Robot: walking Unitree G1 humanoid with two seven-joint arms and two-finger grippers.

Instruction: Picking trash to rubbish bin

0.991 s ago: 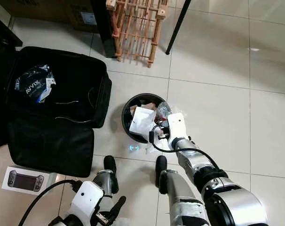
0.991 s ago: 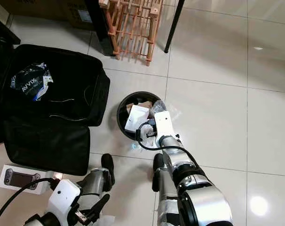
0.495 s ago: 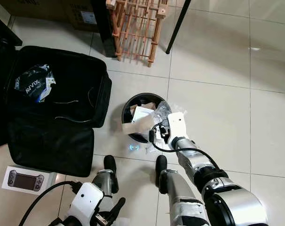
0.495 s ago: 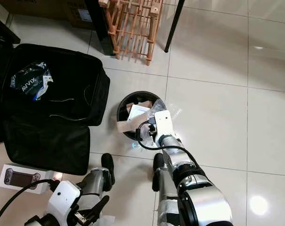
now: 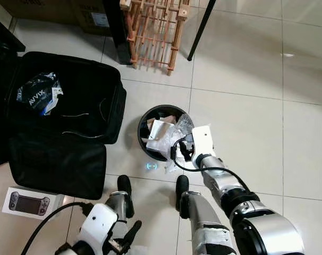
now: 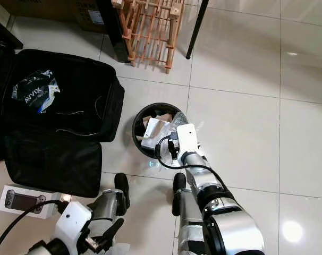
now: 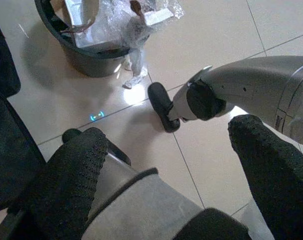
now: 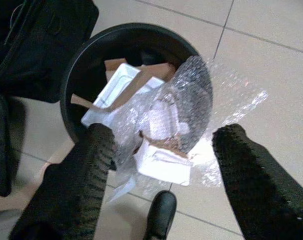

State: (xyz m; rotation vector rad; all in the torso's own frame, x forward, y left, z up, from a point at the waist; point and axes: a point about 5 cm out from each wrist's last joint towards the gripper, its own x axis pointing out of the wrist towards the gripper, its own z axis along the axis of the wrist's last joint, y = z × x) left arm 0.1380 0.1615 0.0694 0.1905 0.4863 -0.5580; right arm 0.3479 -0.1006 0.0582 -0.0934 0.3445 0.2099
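Hovering with fingers spread and empty, right gripper (image 8: 161, 165) sits at near right rim of black bin (image 5: 146, 119) stuffed with bubble wrap (image 8: 184, 107); left gripper (image 7: 164, 165) hangs open.

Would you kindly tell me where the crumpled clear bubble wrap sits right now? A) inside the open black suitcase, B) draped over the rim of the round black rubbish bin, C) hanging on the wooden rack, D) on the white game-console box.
B: the crumpled clear bubble wrap spills over the rim of the round black rubbish bin, with the right gripper open above it.
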